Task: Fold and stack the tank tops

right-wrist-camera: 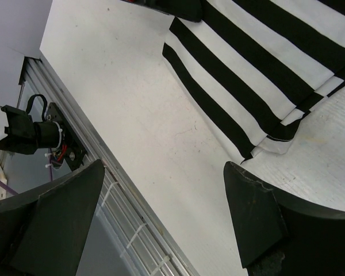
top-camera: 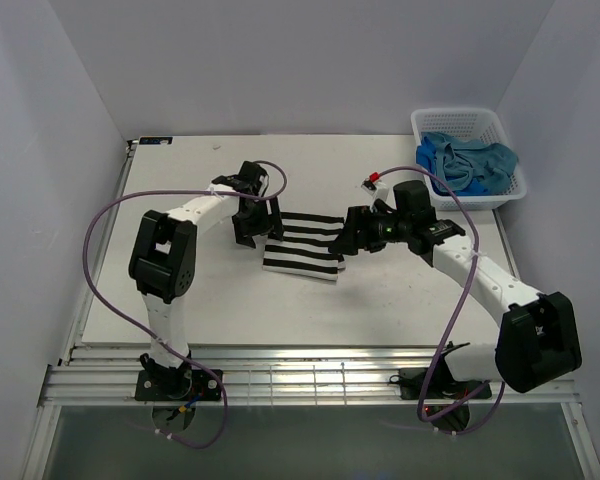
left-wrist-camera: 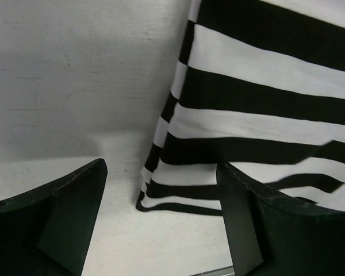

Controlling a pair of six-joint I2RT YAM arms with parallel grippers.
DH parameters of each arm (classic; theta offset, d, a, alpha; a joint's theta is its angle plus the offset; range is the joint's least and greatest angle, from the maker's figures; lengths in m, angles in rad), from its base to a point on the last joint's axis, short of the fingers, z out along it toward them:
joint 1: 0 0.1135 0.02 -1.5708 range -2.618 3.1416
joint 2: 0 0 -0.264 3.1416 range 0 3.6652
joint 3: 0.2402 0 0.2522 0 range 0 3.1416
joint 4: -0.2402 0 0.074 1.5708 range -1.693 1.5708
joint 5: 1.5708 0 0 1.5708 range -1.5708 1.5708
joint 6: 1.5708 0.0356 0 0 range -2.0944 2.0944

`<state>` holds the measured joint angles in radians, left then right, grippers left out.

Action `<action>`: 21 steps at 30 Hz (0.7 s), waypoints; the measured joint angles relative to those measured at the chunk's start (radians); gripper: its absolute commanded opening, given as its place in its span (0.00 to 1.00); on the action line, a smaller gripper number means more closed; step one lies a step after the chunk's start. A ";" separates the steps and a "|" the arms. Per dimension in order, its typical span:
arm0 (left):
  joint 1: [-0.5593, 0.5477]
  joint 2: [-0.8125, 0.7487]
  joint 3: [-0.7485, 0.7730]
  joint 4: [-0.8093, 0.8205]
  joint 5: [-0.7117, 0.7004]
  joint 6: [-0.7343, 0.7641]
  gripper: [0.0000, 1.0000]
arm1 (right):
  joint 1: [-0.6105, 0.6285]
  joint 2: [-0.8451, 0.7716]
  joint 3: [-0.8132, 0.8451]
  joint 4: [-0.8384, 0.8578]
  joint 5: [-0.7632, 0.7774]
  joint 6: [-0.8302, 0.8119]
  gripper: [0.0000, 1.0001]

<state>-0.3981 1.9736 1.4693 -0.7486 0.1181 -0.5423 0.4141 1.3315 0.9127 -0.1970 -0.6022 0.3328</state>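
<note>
A white table (top-camera: 180, 300) inside pale walls. At mid-table the folded black-and-white striped tank top (top-camera: 302, 245) lies flat between two arms. The left gripper (top-camera: 252, 232) hangs over its left edge, fingers spread wide and holding nothing. The right gripper (top-camera: 348, 238) is at its right edge, equally wide and empty. In the far right corner, a white lattice basket (top-camera: 450, 118) holds the royal blue tank top (top-camera: 448, 165) and the teal-blue tank top (top-camera: 498, 160), bunched together.
</note>
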 measured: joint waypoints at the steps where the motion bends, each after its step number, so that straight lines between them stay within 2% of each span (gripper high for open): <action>1: 0.001 0.016 0.000 -0.006 -0.001 0.001 0.79 | -0.002 -0.009 0.006 -0.009 0.002 -0.006 0.90; 4: 0.002 0.059 0.000 -0.009 -0.002 0.003 0.67 | -0.009 -0.027 0.015 -0.031 0.005 -0.022 0.90; 10: 0.001 0.074 0.012 -0.002 0.019 0.013 0.55 | -0.029 -0.029 0.019 -0.061 0.011 -0.047 0.90; 12: 0.000 0.077 0.012 0.002 0.024 0.014 0.44 | -0.039 -0.029 0.019 -0.070 0.013 -0.053 0.90; 13: -0.002 0.081 0.012 0.006 0.025 0.019 0.31 | -0.045 -0.029 0.019 -0.071 0.013 -0.054 0.90; 16: -0.008 0.089 0.011 0.012 0.029 0.016 0.05 | -0.065 -0.029 0.019 -0.072 0.013 -0.057 0.90; 17: -0.008 0.090 0.012 0.015 0.033 0.016 0.00 | -0.074 -0.029 0.019 -0.073 0.013 -0.058 0.90; 21: -0.010 0.091 0.019 0.007 0.018 0.018 0.00 | -0.110 -0.023 0.019 -0.075 0.008 -0.069 0.90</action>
<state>-0.4084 2.0647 1.4887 -0.7414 0.1360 -0.5240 0.3038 1.3087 0.9318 -0.2718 -0.5941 0.2634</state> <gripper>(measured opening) 0.025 0.900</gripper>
